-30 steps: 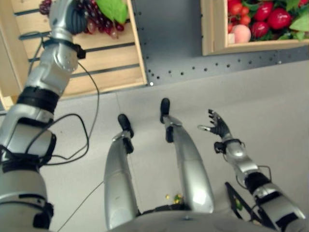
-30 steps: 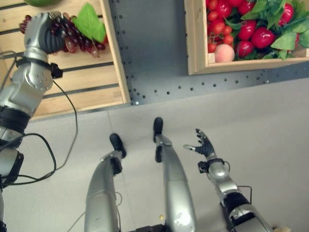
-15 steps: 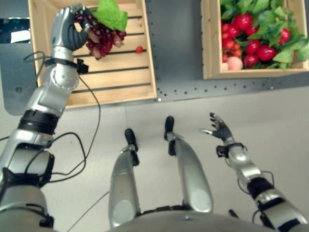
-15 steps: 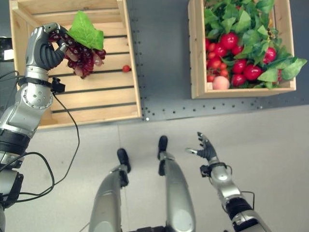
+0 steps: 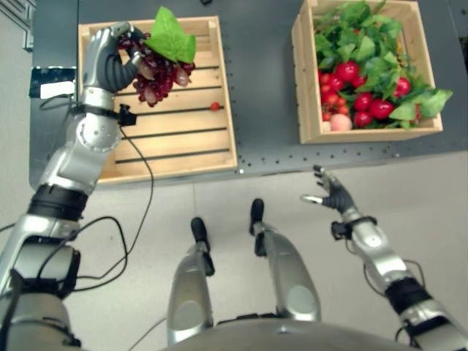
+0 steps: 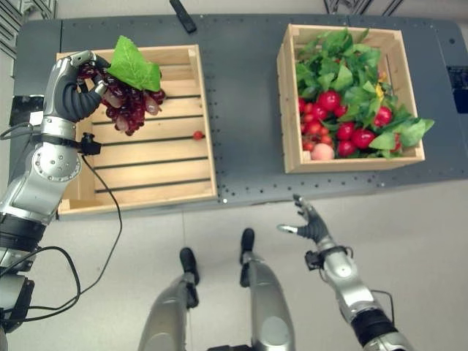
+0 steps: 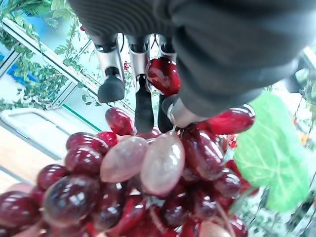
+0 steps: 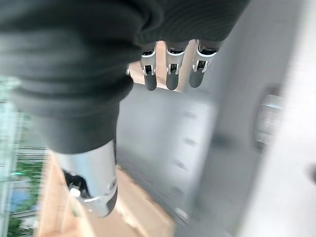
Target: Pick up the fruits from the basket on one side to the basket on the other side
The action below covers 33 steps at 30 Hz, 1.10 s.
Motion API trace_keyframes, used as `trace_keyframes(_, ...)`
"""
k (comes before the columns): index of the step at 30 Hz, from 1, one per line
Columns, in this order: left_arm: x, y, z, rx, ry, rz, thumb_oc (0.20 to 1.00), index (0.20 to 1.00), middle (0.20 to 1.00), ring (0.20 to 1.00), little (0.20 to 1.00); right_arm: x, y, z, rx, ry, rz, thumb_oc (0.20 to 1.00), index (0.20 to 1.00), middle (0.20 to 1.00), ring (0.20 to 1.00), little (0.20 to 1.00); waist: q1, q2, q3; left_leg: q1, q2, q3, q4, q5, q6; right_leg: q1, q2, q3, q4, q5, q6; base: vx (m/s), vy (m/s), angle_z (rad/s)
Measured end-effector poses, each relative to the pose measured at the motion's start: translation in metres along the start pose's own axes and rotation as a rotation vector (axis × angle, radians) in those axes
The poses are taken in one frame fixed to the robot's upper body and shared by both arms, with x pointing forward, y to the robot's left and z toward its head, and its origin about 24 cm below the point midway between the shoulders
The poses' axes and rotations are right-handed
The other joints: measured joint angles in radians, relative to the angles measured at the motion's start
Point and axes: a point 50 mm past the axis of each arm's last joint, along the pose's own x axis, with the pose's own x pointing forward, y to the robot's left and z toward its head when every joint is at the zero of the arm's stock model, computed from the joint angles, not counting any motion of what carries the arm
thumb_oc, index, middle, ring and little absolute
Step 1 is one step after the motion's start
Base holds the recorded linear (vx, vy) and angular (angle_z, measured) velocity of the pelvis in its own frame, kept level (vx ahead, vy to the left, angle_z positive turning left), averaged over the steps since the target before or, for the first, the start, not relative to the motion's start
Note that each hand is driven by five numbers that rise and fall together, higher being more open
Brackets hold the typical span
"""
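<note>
My left hand (image 5: 104, 60) is shut on a bunch of dark red grapes (image 5: 155, 75) with a green leaf (image 5: 171, 36), held up over the left wooden crate (image 5: 208, 139). The grapes (image 7: 148, 173) hang close under my curled fingers (image 7: 144, 106) in the left wrist view. One small red fruit (image 6: 197, 135) lies on the slats of that crate. The right wooden crate (image 6: 285, 117) is piled with red fruits, a peach (image 6: 322, 152) and green leaves. My right hand (image 6: 313, 227) hovers open in front of the table, higher than its top, holding nothing, fingers (image 8: 170, 74) straight.
Both crates stand on a dark perforated table (image 6: 241, 95), with a bare strip between them. A black object (image 6: 182, 14) lies at the table's far edge. Grey floor (image 6: 424, 241) lies in front of the table.
The camera has tilted up, so the table and both crates now show whole. My left hand still holds the grapes over the left crate. The right hand stays open.
</note>
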Motion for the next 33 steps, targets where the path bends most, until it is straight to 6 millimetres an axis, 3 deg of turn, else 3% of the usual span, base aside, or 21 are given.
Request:
trace_keyframes(2, -0.001, -0.001, 0.006, -0.037, -0.020, -0.017, 0.200, 0.200, 0.200, 0.200, 0.200, 0.004, -0.017, 0.028, -0.094, -0.087, 0.036, 1.000, 1.000, 1.000, 1.000, 1.000, 0.003, 0.002, -0.002, 0.016, -0.003, 0.003, -0.002, 0.000, 0.000, 0.013, -0.004, 0.000, -0.001, 0.000, 0.001, 0.00, 0.000, 0.00)
trace_keyframes(3, -0.002, -0.003, 0.009, -0.056, -0.039, -0.029, 0.200, 0.200, 0.200, 0.200, 0.200, 0.012, -0.038, 0.059, -0.165, -0.184, 0.014, 1.000, 1.000, 1.000, 1.000, 1.000, 0.006, 0.006, -0.011, 0.025, -0.004, 0.001, -0.004, 0.001, 0.001, 0.023, -0.006, -0.001, -0.002, 0.001, 0.002, 0.00, 0.000, 0.00)
trace_keyframes(4, -0.004, -0.004, 0.009, -0.066, -0.040, -0.036, 0.200, 0.200, 0.200, 0.200, 0.200, 0.013, -0.044, 0.064, -0.182, -0.195, 0.008, 1.000, 1.000, 1.000, 1.000, 1.000, 0.005, 0.007, -0.013, 0.031, -0.004, 0.002, -0.004, 0.001, 0.001, 0.029, -0.004, 0.000, -0.003, 0.001, 0.002, 0.00, 0.000, 0.00)
trace_keyframes(7, -0.006, -0.008, 0.011, -0.124, -0.045, -0.078, 0.200, 0.200, 0.200, 0.200, 0.200, 0.025, -0.069, 0.110, -0.203, -0.314, -0.007, 1.000, 1.000, 1.000, 1.000, 1.000, 0.019, 0.021, -0.038, 0.054, -0.003, 0.001, -0.011, 0.001, 0.001, 0.050, -0.004, -0.002, -0.005, 0.001, 0.003, 0.00, 0.000, 0.00)
trace_keyframes(9, -0.006, -0.009, 0.016, -0.154, -0.065, -0.087, 0.200, 0.200, 0.200, 0.200, 0.200, 0.029, -0.071, 0.121, -0.181, -0.348, 0.009, 1.000, 1.000, 1.000, 1.000, 1.000, 0.030, 0.029, -0.043, 0.066, -0.003, -0.001, -0.012, 0.001, 0.001, 0.064, -0.005, -0.004, -0.005, 0.000, 0.003, 0.00, -0.002, 0.03)
trace_keyframes(15, -0.007, -0.010, 0.027, -0.241, -0.109, -0.133, 0.200, 0.200, 0.200, 0.200, 0.200, 0.039, -0.054, 0.156, -0.165, -0.439, 0.170, 1.000, 1.000, 1.000, 1.000, 1.000, 0.041, 0.049, -0.063, 0.078, -0.006, -0.002, -0.010, 0.004, 0.004, 0.078, -0.009, -0.009, -0.002, 0.000, 0.004, 0.01, 0.002, 0.04)
trace_keyframes(21, -0.009, -0.017, 0.036, -0.288, -0.145, -0.191, 0.200, 0.200, 0.200, 0.200, 0.200, 0.054, -0.027, 0.184, -0.148, -0.529, 0.266, 1.000, 1.000, 1.000, 1.000, 1.000, 0.055, 0.064, -0.095, 0.055, -0.005, -0.003, -0.005, 0.005, 0.004, 0.055, -0.012, -0.009, 0.005, -0.001, 0.003, 0.00, 0.000, 0.00)
trace_keyframes(23, -0.011, -0.024, 0.040, -0.315, -0.157, -0.225, 0.200, 0.200, 0.200, 0.200, 0.200, 0.060, -0.008, 0.196, -0.104, -0.574, 0.331, 1.000, 1.000, 1.000, 1.000, 1.000, 0.052, 0.067, -0.108, 0.042, -0.005, -0.002, -0.002, 0.004, 0.004, 0.042, -0.011, -0.008, 0.006, -0.001, 0.003, 0.00, 0.000, 0.00)
trace_keyframes(26, -0.013, -0.033, 0.044, -0.344, -0.165, -0.266, 0.200, 0.200, 0.200, 0.200, 0.200, 0.063, 0.006, 0.200, -0.056, -0.590, 0.391, 1.000, 1.000, 1.000, 1.000, 1.000, 0.053, 0.066, -0.109, 0.039, -0.006, -0.002, -0.001, 0.005, 0.004, 0.039, -0.012, -0.009, 0.007, -0.001, 0.003, 0.00, 0.000, 0.00)
trace_keyframes(33, -0.013, -0.033, 0.058, -0.378, -0.226, -0.293, 0.200, 0.200, 0.200, 0.200, 0.200, 0.062, 0.020, 0.198, -0.035, -0.575, 0.478, 1.000, 1.000, 1.000, 1.000, 1.000, 0.052, 0.066, -0.110, 0.022, -0.006, -0.002, 0.005, 0.004, 0.004, 0.020, -0.013, -0.006, 0.015, -0.001, 0.003, 0.00, 0.000, 0.00)
